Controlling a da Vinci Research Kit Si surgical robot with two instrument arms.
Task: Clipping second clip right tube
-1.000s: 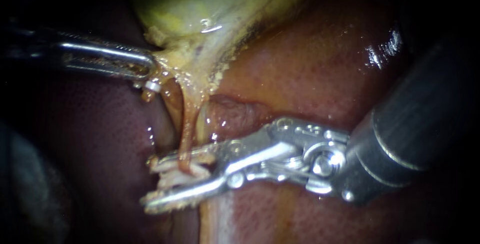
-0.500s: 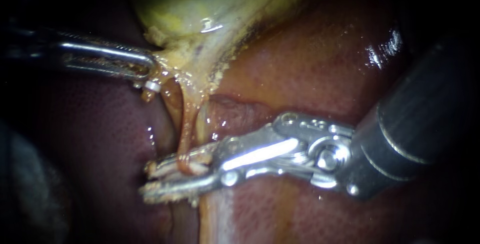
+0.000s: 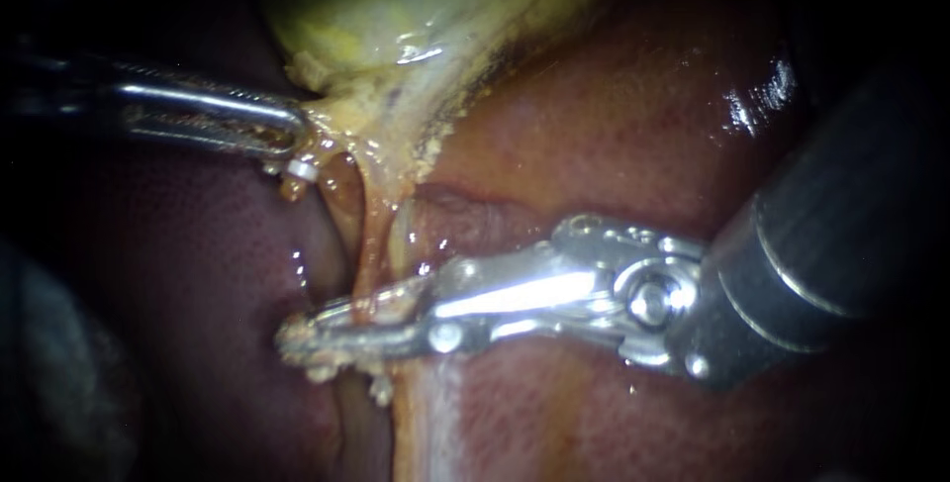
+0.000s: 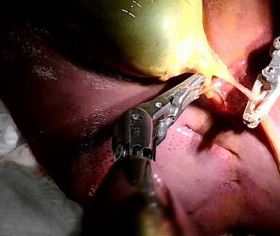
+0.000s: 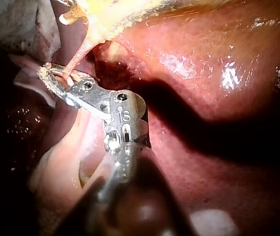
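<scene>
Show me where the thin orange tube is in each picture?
Endoscope view: the tube runs down the middle, from the gallbladder into the right instrument.
Left wrist view: the tube stretches ahead of the left instrument, to the right instrument.
Right wrist view: the tube enters the right instrument's tip.
Shared landmark: the right instrument holding it.

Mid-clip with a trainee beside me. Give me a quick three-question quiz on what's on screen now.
1. True or false: the right instrument has its jaws shut on the tube.
2. What does the left instrument grip? A a needle; B the gallbladder's lower edge; C nothing.
3. Fill in: the red-brown organ behind the right instrument is the ___.
Key: 1 true; 2 B; 3 liver.
</scene>
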